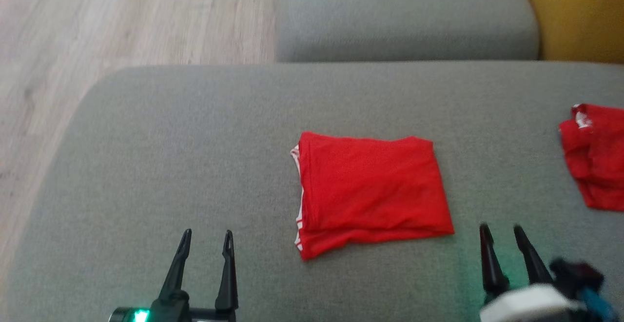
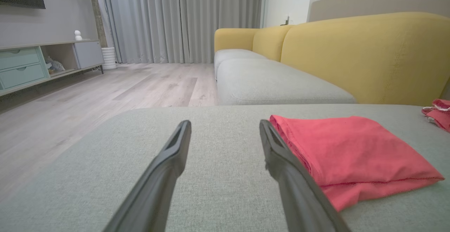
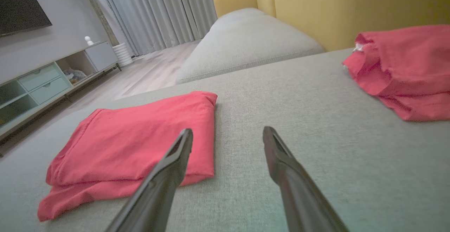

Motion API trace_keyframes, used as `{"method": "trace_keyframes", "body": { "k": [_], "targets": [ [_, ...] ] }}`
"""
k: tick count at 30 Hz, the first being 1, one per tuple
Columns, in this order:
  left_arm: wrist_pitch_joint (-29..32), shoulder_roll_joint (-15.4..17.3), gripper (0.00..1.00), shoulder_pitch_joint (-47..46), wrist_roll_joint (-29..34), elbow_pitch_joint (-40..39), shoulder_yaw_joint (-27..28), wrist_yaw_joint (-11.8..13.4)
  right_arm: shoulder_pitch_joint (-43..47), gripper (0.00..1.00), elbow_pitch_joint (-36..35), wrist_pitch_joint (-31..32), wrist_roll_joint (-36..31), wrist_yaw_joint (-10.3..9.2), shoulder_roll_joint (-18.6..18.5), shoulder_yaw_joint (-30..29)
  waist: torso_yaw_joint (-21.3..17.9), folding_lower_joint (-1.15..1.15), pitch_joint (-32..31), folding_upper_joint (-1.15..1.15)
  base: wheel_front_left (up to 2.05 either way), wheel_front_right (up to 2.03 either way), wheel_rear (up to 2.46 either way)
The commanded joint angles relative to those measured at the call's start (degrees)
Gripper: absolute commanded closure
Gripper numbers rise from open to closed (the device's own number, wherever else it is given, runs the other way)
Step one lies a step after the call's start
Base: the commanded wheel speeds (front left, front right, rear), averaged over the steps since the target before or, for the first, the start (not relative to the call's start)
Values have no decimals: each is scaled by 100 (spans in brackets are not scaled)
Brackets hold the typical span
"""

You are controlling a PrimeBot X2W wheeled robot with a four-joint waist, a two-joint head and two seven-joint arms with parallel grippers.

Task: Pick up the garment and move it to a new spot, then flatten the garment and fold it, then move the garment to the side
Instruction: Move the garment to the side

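Observation:
A red garment (image 1: 370, 190) with white trim lies folded into a neat rectangle in the middle of the grey cushion (image 1: 185, 156). It also appears as the garment (image 2: 351, 151) and the garment (image 3: 140, 133) in the two wrist views. My left gripper (image 1: 206, 239) stands open near the front edge, to the left of the garment, with nothing between its fingers. My right gripper (image 1: 502, 231) is open too, just off the garment's front right corner, holding nothing. The same open fingers frame bare cushion as the left gripper (image 2: 225, 123) and right gripper (image 3: 227, 131).
A second red cloth (image 1: 594, 156) lies crumpled at the cushion's right edge, seen as the cloth (image 3: 404, 66) from the right wrist. Another grey seat (image 1: 404, 14) and a yellow backrest (image 1: 580, 14) stand behind. Wooden floor (image 1: 97, 19) lies left, with a low cabinet (image 2: 35, 63).

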Motion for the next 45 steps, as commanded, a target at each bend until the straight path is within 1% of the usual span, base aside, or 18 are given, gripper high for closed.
{"method": "trace_keyframes", "body": {
  "k": [1, 4, 7, 13, 14, 15, 16, 17, 18, 19, 21, 24, 28, 32, 37, 40, 45],
  "targets": [
    [-29, -57, 0, -301, 62, -217, 143, -16, -551, 0, -5, -34, 117, 39, -124, 167, 69, -1, 187, 0, 0, 0, 0],
    [-29, -59, 0, -403, 84, -235, 104, -33, -1200, 0, 528, 246, 444, 39, -212, 257, 116, -1, 450, 0, 0, 0, 0],
    [-29, -62, 0, -594, 89, -217, 7, -52, -2035, 0, 1281, 779, 902, 39, -253, 293, 194, -1, 698, 0, 0, 0, 0],
    [-29, -63, 0, -858, -12, -165, -192, -21, -2885, 0, 2342, 1162, 1096, 39, -375, 519, 354, -1, 923, 0, 0, 0, 0],
    [-29, -63, 0, -889, -26, -149, -213, -12, -2960, 11, 2527, 1235, 1101, 39, -371, 597, 377, -1, 940, 0, 0, 0, 0],
    [-29, -63, 0, -916, -40, -133, -231, 2, -3015, 27, 2702, 1312, 1124, 39, -353, 661, 399, -1, 953, 0, 0, 0, 0],
    [-29, -63, 0, -939, -59, -124, -245, 19, -3060, 56, 2840, 1398, 1181, 39, -317, 734, 418, -1, 968, 0, 0, 0, 0],
    [-29, -63, 0, -957, -82, -123, -251, 42, -3099, 65, 2928, 1446, 1258, 39, -285, 804, 427, -1, 979, 0, 0, 0, 0],
    [-29, -63, 0, -968, -109, -127, -252, 66, -3135, 71, 2968, 1435, 1339, 39, -263, 870, 429, -1, 988, 0, 0, 0, 0],
    [-29, -64, 0, -974, -127, -134, -250, 86, -3165, 100, 2969, 1370, 1423, 39, -250, 936, 418, -1, 996, 0, 0, 0, 0],
    [-29, -64, 0, -967, -151, -144, -240, 116, -3210, 100, 2981, 1280, 1548, 39, -272, 1097, 374, -1, 1008, 0, 0, 0, 0],
    [-29, -64, 0, -964, -175, -146, -236, 129, -3315, 100, 2975, 1128, 1672, 39, -409, 1303, 258, -1, 1019, 0, 0, 0, 0],
    [-29, -64, 0, -993, -181, -181, -219, 146, -3565, 100, 2909, 980, 1764, 39, -729, 1494, 61, -1, 1083, 0, 0, 0, 0],
    [-29, -64, 0, -1039, -176, -212, -208, 135, -3860, 100, 2813, 894, 1728, 39, -1194, 1603, -144, -1, 1195, 0, 0, 0, 0],
    [-29, -64, 0, -1076, -230, -261, -146, 120, -4252, 100, 2693, 895, 1558, 39, -1919, 1663, -433, -1, 1402, 0, 0, 0, 0],
    [-29, -64, 0, -1132, -205, -280, -131, 91, -4489, 100, 2657, 929, 1399, 39, -2325, 1613, -588, -1, 1545, 0, 0, 0, 0],
    [-29, -64, 0, -1304, -139, -326, -130, 30, -4850, 100, 2610, 930, 1253, 39, -2875, 1331, -783, -1, 1783, 0, 0, 0, 0]
  ]
}}
